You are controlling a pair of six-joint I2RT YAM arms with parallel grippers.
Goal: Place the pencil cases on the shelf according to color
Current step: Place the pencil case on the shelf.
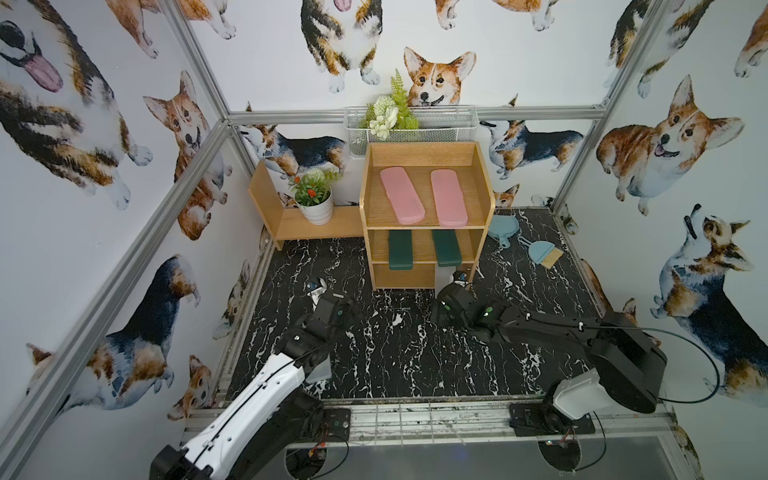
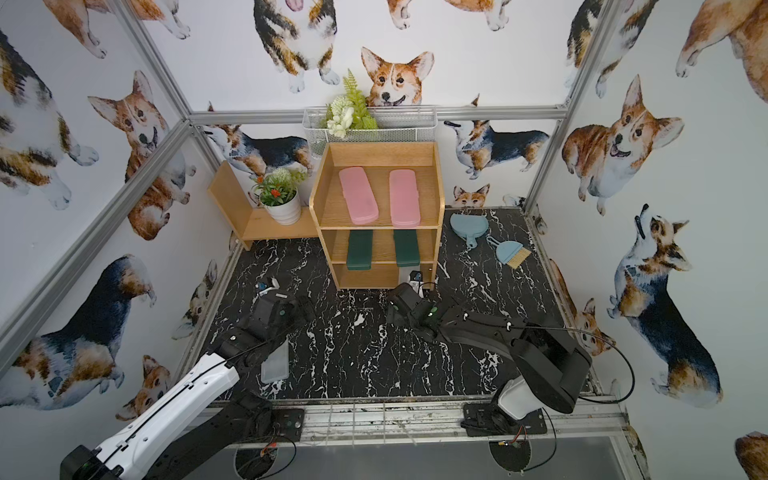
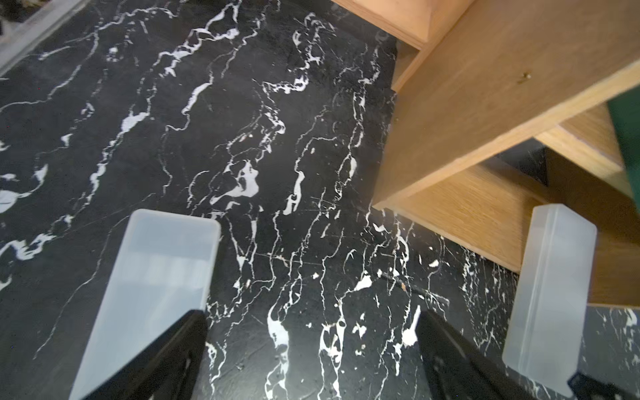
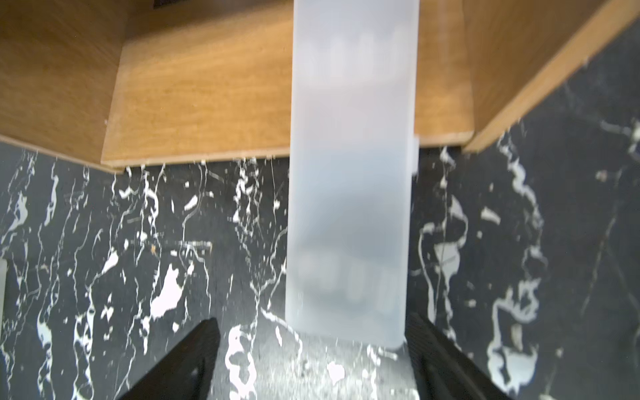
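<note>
Left of centre in a top view, my left hand (image 2: 268,286) hangs released over the counter (image 2: 374,353), with one frosted case (image 2: 275,361) lying flat beside its arm. At centre, the shelf (image 2: 376,226) carries pink cases (image 2: 358,195) on top and green cases (image 2: 359,249) on the middle tier. Right of centre, my right hand (image 4: 311,320) is unclenched, its fingers either side of the other frosted case (image 4: 349,173), whose far end is inside the bottom tier.

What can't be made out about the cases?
Frosted case at bottom tier: far end cut off by right wrist view's edge, blurred; in top views mostly hidden by right arm and shelf.
Second frosted case: partly under left arm in both top views.
Green cases: back ends hidden under its top board.
</note>
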